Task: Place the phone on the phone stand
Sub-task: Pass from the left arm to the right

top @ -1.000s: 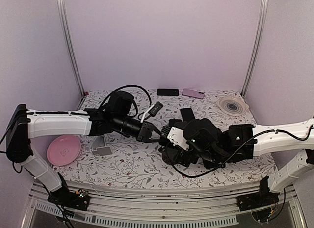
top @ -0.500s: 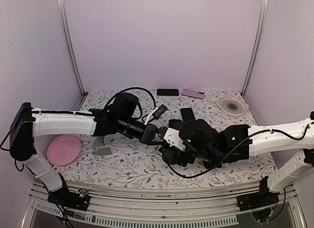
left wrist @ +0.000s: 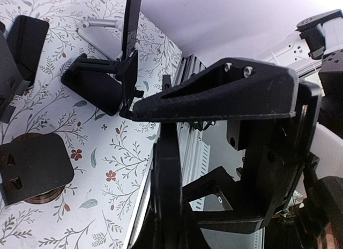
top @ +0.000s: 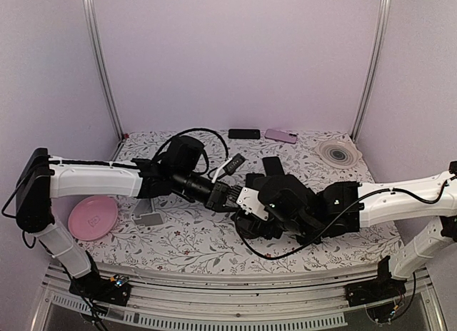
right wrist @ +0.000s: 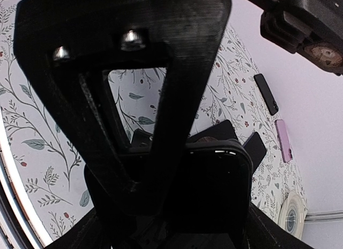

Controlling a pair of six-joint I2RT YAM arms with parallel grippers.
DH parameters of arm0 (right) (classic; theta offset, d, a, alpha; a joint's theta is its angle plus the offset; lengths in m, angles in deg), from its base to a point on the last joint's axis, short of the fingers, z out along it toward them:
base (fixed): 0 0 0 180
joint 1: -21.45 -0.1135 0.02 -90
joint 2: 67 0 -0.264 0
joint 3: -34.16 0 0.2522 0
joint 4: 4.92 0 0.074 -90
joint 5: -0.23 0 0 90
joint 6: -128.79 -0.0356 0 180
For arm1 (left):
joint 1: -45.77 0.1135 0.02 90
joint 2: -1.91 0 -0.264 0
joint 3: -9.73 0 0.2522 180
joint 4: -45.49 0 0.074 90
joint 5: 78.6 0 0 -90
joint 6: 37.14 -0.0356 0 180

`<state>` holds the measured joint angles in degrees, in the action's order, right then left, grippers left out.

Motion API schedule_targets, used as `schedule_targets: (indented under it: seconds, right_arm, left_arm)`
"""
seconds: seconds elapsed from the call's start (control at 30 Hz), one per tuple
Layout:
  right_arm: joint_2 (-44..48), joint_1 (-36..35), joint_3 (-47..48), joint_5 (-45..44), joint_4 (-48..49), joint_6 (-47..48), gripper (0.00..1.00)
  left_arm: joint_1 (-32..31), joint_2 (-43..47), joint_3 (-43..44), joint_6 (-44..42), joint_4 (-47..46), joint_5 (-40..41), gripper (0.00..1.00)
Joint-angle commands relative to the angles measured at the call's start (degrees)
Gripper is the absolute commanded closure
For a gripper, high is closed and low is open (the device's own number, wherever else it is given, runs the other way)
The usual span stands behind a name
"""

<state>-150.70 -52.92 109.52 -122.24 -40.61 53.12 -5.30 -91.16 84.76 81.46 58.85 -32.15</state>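
Note:
Edge-on between the fingers of my left gripper (left wrist: pixel 170 217) stands the phone (left wrist: pixel 167 168), a thin black slab, and that gripper is shut on it. Above the table's middle my left gripper (top: pixel 230 195) meets my right gripper (top: pixel 244 204). In the right wrist view the phone (right wrist: pixel 220 190) fills the gap of my right gripper (right wrist: pixel 177 211), whose jaws straddle it; whether they press on it is unclear. A black phone stand (left wrist: pixel 99 82) lies beyond, and a grey one (top: pixel 148 216) sits at the left.
A pink plate (top: pixel 93 217) lies front left. At the back wall lie a black phone (top: pixel 244 133) and a pink phone (top: pixel 280 135), with a round striped dish (top: pixel 339 153) to their right. More black stands (top: pixel 271 165) crowd behind the grippers.
My left arm has reached further right with the phone and my right gripper has barely moved. The right jaws have narrowed around the phone.

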Motion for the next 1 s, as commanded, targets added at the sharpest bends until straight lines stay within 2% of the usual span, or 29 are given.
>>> schedule_targets:
  seconds: [0.0,0.3,0.43,0.5,0.73,0.97]
  right_arm:
    - [-0.9,-0.3,1.8,-0.4,0.9,-0.8,0.27]
    - [-0.7,-0.3,1.5,-0.5,0.7,-1.0,0.57]
    - [-0.6,-0.3,1.2,-0.9,0.9,-1.2,0.67]
    - [-0.5,-0.3,1.2,-1.1,1.0,-1.4,0.72]
    - [-0.1,0.1,0.1,-2.1,2.7,-1.8,0.80]
    - [0.7,2.1,-1.5,-1.7,4.4,-3.3,0.85]
  left_arm:
    - [-0.8,-0.4,2.7,-0.1,-3.2,-2.5,1.00]
    - [-0.8,-0.7,2.8,0.4,-3.9,-2.6,1.00]
    - [-0.7,-0.9,2.9,0.6,-4.1,-2.1,1.00]
    - [-0.6,-1.0,3.0,0.9,-4.3,-1.7,0.97]
    - [0.4,-1.8,3.7,1.7,-5.3,-0.6,0.77]
    - [1.8,-2.3,4.3,2.1,-6.4,1.6,0.44]
